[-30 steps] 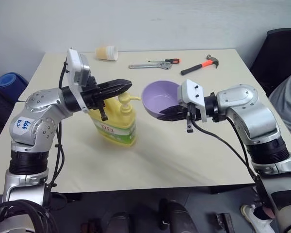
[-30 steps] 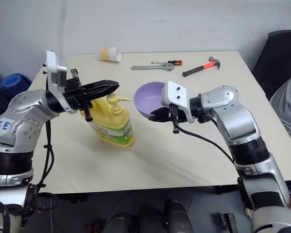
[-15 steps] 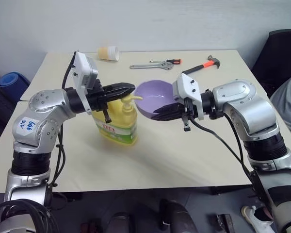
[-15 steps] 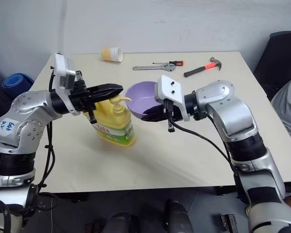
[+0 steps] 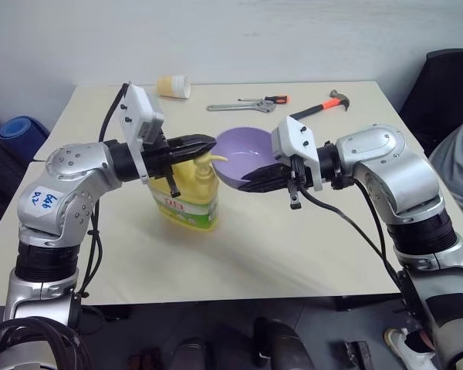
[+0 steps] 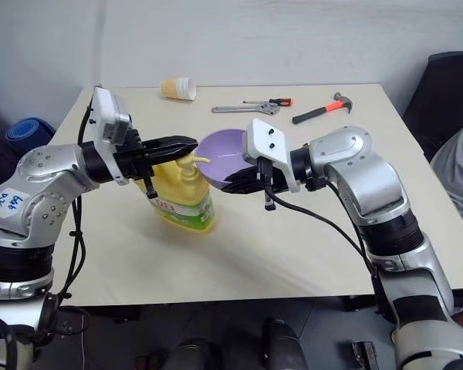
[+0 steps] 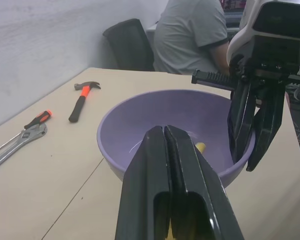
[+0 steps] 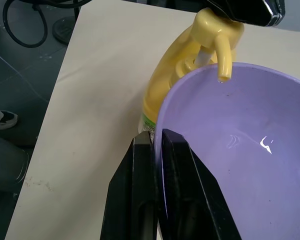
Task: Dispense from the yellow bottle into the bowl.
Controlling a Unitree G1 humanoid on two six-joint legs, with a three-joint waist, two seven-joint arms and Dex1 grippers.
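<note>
Bowl [image 5: 247, 149] carried leftward since earlier frame, rim now beneath yellow bottle's [image 5: 188, 193] spout; right gripper [image 5: 256, 182] clamps bowl rim; left gripper [image 5: 202, 143], fingers together, atop pump.

Workshop: hammer [image 5: 318, 103], wrench [image 5: 237, 105] on table [image 5: 293, 231]

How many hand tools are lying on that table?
3, all at the far edge: a silver adjustable wrench, a small red-handled screwdriver beside it, and an orange-handled hammer further right.

One yellow bottle [image 5: 187, 194], one bowl [image 5: 247, 154], one cup [image 5: 174, 85], one wrench [image 5: 237, 106], one screwdriver [image 5: 267, 99], one hammer [image 5: 319, 104].
</note>
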